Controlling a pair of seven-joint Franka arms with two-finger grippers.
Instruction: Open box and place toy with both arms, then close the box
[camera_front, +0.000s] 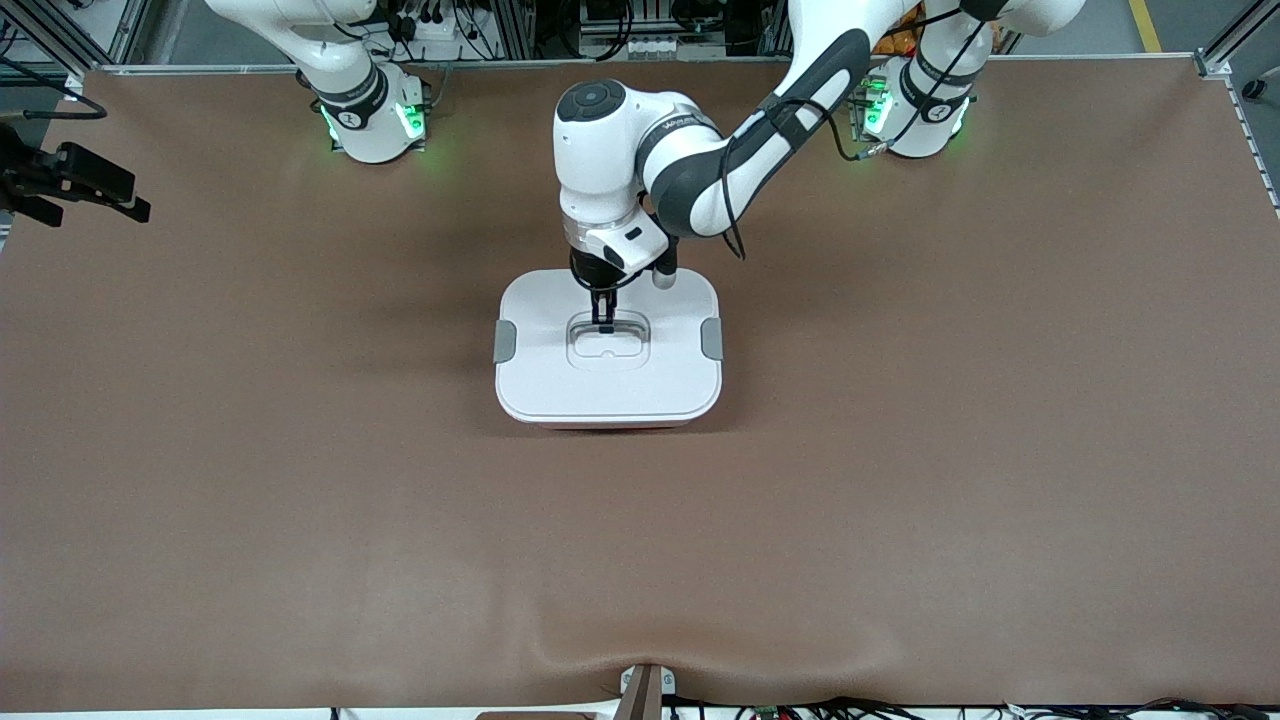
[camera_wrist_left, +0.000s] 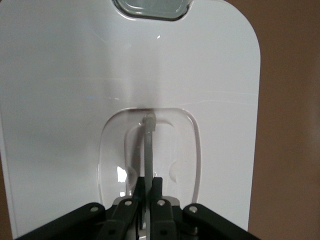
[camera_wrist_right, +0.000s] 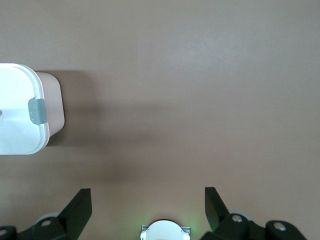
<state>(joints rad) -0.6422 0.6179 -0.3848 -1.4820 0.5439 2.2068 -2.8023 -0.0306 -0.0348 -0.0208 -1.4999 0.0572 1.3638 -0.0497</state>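
Right now, from the high camera, the box (camera_front: 608, 345) sits in the middle of the brown table (camera_front: 1000, 450) with its white lid (camera_front: 608, 375) on. The grey clips (camera_front: 505, 341) are on its two short sides. The left arm reaches from its base down to the lid, and the left gripper (camera_front: 604, 318) is in the little dip where the handle (camera_front: 607, 338) is. The right arm waits up by its own base, and its hand can be seen here at the far left. The toy is nowhere in view, so I cannot say where it is.

Next, the left wrist view looks straight down at the lid. The left gripper (camera_wrist_left: 148, 186) has its fingers pressed tight together on the thin clear handle (camera_wrist_left: 149, 145), which stands up between them.

Then the right wrist view shows the right gripper (camera_wrist_right: 147, 210) spread wide, holding nothing, hanging over bare table. One end of the box (camera_wrist_right: 52, 107) and one clip (camera_wrist_right: 38, 110) show at the edge, well apart from it.

What could go wrong? The handle is thin and smooth, so I think it could slip out of the tight fingers. If the clips are locked, a pull might lift or drag the whole box too.

Nothing else lies on the table near the box. The black right gripper hangs high over the table, well out of the way.
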